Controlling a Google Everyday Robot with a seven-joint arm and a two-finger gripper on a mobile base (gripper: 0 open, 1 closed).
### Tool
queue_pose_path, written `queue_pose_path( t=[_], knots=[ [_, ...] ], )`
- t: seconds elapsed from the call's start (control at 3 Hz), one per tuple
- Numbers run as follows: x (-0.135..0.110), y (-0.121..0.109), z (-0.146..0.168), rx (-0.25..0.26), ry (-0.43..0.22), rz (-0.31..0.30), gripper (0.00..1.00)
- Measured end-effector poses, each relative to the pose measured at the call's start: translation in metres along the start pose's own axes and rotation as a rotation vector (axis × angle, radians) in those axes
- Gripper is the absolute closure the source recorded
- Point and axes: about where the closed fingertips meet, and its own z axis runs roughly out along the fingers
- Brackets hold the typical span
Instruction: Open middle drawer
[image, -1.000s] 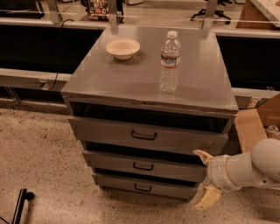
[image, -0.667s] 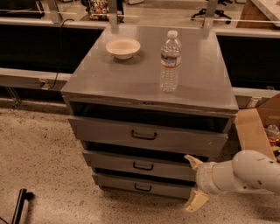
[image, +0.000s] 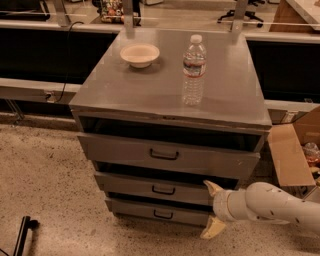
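Observation:
A grey metal cabinet (image: 165, 90) with three drawers fills the middle of the camera view. The middle drawer (image: 135, 186) is the second front down, low and wide, with a small black centre pull handle (image: 163, 190). It stands slightly out, with a dark gap above it. My gripper (image: 212, 210) comes in from the lower right on a white arm. It is open, one cream fingertip (image: 211, 187) at the right end of the middle drawer front, the other (image: 212, 230) lower, near the bottom drawer's right corner. It holds nothing.
A cream bowl (image: 140, 54) and a clear water bottle (image: 193, 70) stand on the cabinet top. The taller top drawer (image: 125, 150) and the slim bottom drawer (image: 135, 209) also stand slightly out. A cardboard box (image: 292, 155) sits at the right. A black object (image: 21, 235) lies on the speckled floor at lower left.
My gripper and arm have moved down and a little to the left, still at the right end of the middle and bottom drawers. The drawers have not moved.

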Motion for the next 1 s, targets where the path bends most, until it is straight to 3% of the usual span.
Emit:
queue_pose_path(
  t=[1.0],
  knots=[
    [0.054,-0.041,0.059,0.023,0.069,0.028,0.0]
  ],
)
